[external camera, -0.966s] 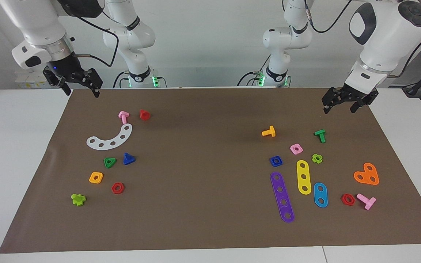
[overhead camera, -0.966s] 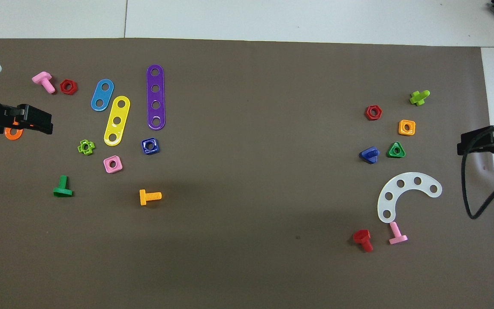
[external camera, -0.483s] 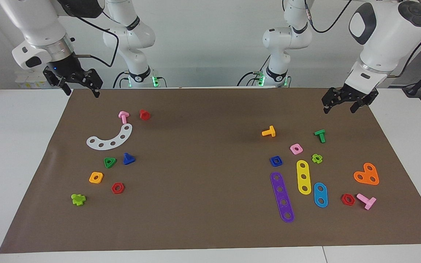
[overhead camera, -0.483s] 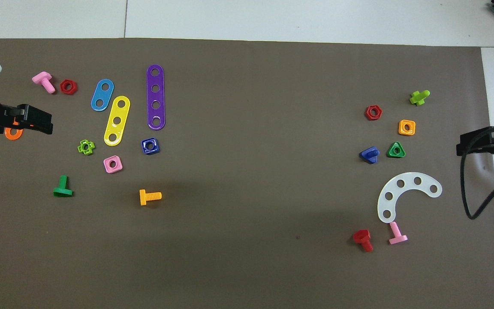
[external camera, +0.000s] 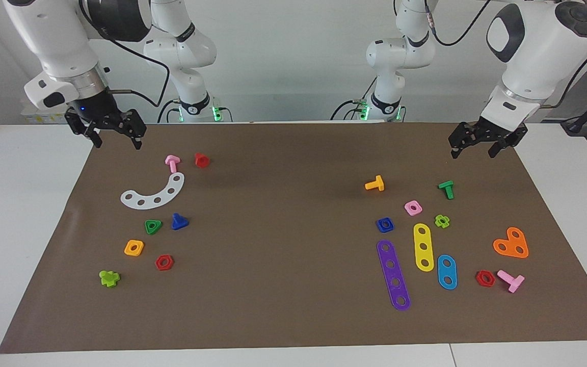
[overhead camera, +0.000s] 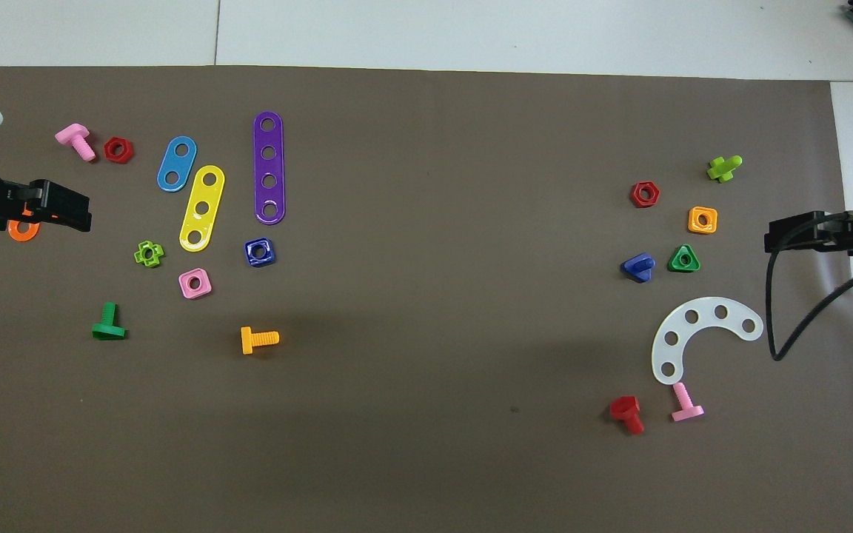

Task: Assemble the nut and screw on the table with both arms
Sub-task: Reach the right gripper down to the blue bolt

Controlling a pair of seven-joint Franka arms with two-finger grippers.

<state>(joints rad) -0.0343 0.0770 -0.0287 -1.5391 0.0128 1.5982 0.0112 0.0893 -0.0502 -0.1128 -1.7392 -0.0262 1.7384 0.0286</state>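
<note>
I see the right gripper (external camera: pixel 116 136) has dropped lower and shifted inward over the mat's right-hand edge, fingers spread and empty; I judge this the start of its approach to the small dark-blue plastic bolt with the triangular head (external camera: pixel 179 222). The left gripper (external camera: pixel 487 143) has not moved; it waits, released and empty, over the mat's left side.

The bolt rests on its flat head beside the green triangular nut (external camera: pixel 153 226). Its shaft, the long axis, rises off the mat. The small dark-blue square plastic nut (external camera: pixel 384 224) lies flat, hole upward, just nearer the robots than the purple four-hole strip (external camera: pixel 393 274).
</note>
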